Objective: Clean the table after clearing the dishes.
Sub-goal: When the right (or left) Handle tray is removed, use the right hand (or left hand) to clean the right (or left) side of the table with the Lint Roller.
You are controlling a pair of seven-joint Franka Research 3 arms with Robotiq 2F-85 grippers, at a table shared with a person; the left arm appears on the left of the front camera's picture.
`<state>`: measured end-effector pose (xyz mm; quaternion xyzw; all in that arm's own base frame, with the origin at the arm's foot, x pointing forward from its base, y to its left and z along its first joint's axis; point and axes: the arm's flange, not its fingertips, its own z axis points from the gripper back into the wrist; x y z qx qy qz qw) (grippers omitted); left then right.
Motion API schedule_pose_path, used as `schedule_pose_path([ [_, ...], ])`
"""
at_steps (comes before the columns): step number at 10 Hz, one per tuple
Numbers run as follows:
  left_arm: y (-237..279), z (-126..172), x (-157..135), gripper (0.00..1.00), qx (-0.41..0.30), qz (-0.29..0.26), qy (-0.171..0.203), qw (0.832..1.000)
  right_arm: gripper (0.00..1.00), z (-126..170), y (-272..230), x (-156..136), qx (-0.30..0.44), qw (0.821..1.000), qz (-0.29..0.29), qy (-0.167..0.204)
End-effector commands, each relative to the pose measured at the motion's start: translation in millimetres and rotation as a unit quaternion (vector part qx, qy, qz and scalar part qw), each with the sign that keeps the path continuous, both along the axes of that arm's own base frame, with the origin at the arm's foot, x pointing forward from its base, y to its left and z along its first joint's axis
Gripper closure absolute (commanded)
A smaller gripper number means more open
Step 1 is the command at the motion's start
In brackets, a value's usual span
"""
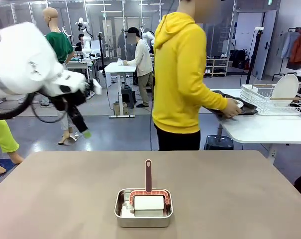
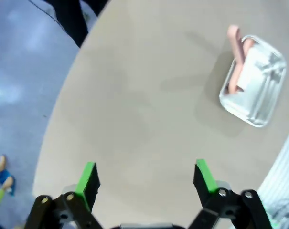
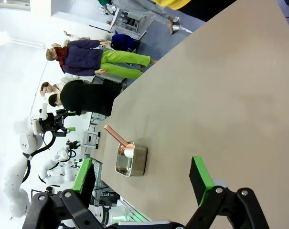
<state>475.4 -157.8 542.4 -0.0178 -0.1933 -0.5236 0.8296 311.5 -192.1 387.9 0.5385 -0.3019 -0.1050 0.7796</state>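
Table first: taupe top, bare across the width apart from one pan at 6 o'clock near my edge. Person in a yellow hoodie at 12 o'clock past the far edge, turned toward 3 o'clock, hand on a dark tray resting on the white side table. Dishes are on that tray, only a sliver of white plate visible, so they look cleared off my table; wiping not yet begun, I judge. My left arm is high at 10 o'clock, well above the top. Steel pan holds the red-framed white roller, its handle sticking up toward 12 o'clock. Left claw has jaws wide apart, nothing between the pads, hanging over bare tabletop with the pan off at 2 o'clock in the wrist view. Right claw also spread wide and empty, high by the table edge, pan ahead at 12 o'clock. Risks: handle is thin and leaning, so an off-centre pinch could twist it out; roller frame could catch the pan rim and drag or tip the light pan; person may turn back into my sweep.
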Motion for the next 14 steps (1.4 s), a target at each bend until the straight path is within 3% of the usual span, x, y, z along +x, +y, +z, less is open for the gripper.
schedule_pose_path([
  [1,-32,-7,19,0.00,0.056,-0.046,-0.006,0.997,0.00,4,1,-1,0.006,1.000,0.000,0.006],
  [3,-51,-8,16,0.00,0.016,-0.052,0.031,0.998,0.00,4,1,-1,0.006,1.000,0.000,0.006],
  [4,-46,-20,13,0.00,0.045,-0.058,0.005,0.997,0.00,4,1,-1,0.006,1.000,0.000,0.006],
  [9,-50,-20,19,0.00,0.042,-0.060,0.009,0.997,0.00,4,1,-1,0.006,1.000,0.000,0.006],
  [10,-65,-26,15,0.00,0.059,-0.128,0.019,0.990,0.00,4,1,-1,0.006,1.000,0.000,0.006],
  [11,-83,-29,21,0.00,0.047,-0.157,0.047,0.985,0.00,4,1,-1,0.006,1.000,0.000,0.006],
  [14,-133,-54,39,0.00,0.052,-0.191,0.124,0.972,0.00,4,1,-1,0.006,1.000,0.000,0.006],
])
